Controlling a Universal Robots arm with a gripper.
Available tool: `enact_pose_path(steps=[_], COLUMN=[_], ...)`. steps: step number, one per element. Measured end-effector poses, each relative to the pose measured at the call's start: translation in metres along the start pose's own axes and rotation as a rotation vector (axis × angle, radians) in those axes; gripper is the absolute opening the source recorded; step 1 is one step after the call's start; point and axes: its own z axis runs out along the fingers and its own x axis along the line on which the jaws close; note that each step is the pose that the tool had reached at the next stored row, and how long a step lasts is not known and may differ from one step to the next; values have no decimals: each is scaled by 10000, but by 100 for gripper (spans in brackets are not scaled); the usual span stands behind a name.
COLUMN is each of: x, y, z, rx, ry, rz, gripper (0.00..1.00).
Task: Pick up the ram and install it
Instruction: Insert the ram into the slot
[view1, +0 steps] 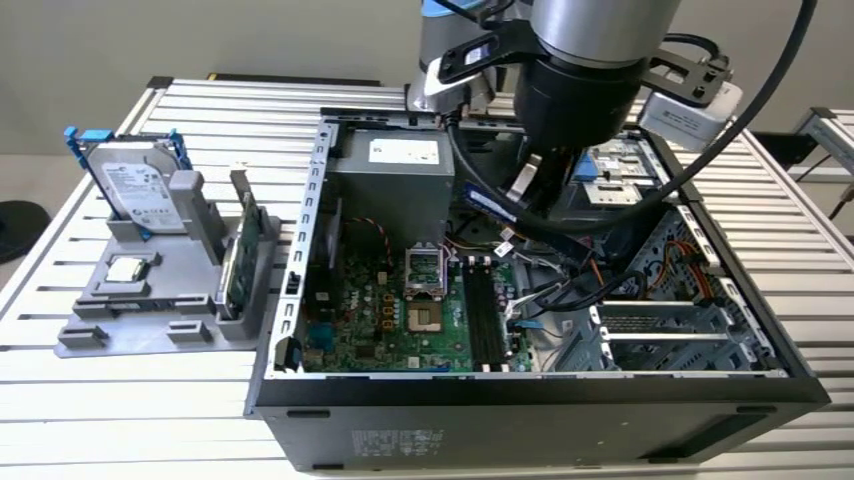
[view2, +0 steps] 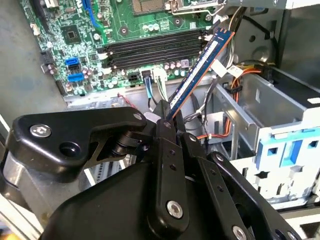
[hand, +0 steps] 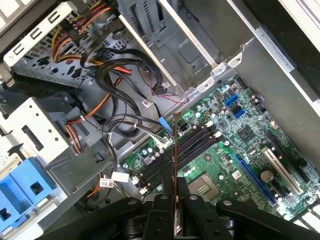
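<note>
One ram (view2: 200, 70) is in play here, and we have it pinched flat between the black metal fingers of the gripper (view2: 165, 117), jaws closed on its near end. It is a long, thin board that reads bluish in the second wrist view, with a gold contact strip along one edge. In the first wrist view we see it edge-on as a slim line running out from the jaws. Straight beyond the fingertips, and below them, sits the open computer case (view1: 534, 400). Its floor is a green motherboard (view1: 387, 320) crowded with small chips, and its black memory slots (view2: 155, 47) lie in a tight parallel bank. The ram hangs over that bank at a slant, not seated in any slot. Beside the jaws, loose orange and black cables (hand: 115, 75) curl past bare grey sheet metal and a blue plastic drive bracket (view2: 285, 150). Well away from the jaws, toward the exterior view's left, a grey holder (view1: 134, 320) stands outside the case. It carries a silver hard drive (view1: 134, 190) in a blue frame, a square processor chip (view1: 127, 268) and a green board (view1: 244, 250) on edge.
</note>
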Motion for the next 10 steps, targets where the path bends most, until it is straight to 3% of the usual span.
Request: enact_pose_path(steps=[10], x=[-3], y=[-1], z=[49], rx=[-76], ry=[-18], rz=[1143], gripper=[0])
